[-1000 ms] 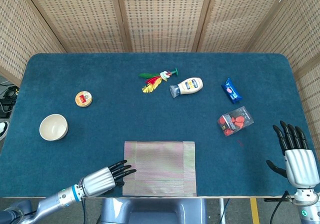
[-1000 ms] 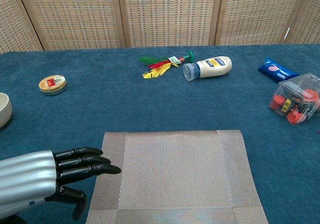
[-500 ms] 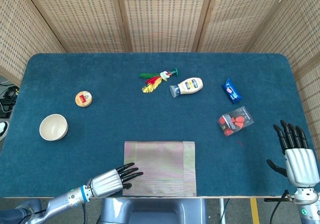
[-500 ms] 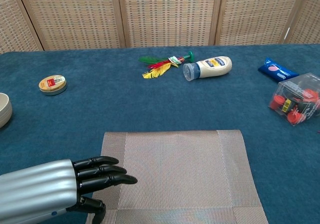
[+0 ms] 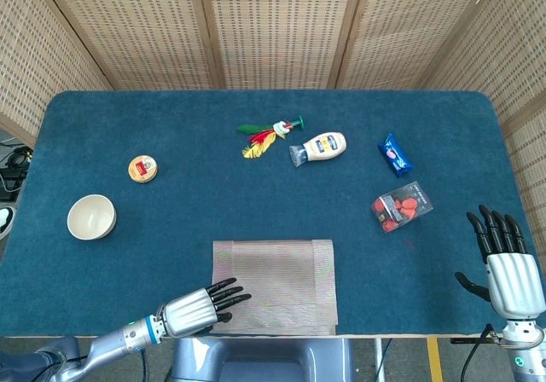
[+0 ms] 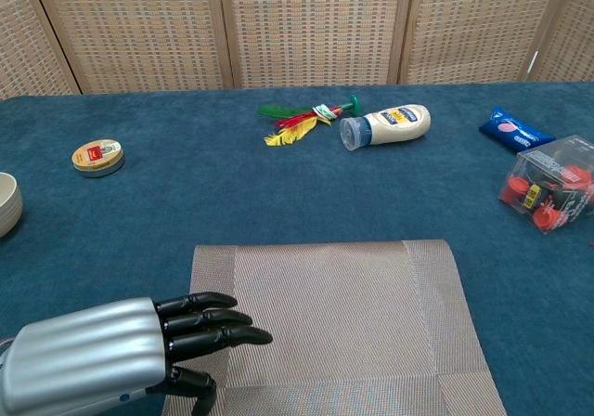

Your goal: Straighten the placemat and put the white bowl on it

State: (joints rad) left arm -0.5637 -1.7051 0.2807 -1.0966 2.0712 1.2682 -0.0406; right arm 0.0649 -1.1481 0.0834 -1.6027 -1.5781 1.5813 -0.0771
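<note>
My left hand [image 5: 198,308], fingers apart and holding nothing, has slid onto the woven beige rectangular placemat [image 5: 277,281], which turned slightly; straightening goes on, white ceramic bowl [image 5: 91,217] waits.

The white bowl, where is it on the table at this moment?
In the head view the white bowl stands near the table's left edge, below the small round tin and well left of the placemat; the chest view shows only part of it at its left border.

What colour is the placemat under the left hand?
The placemat is a pale grey-beige weave with a border band, clearest in the chest view.
</note>
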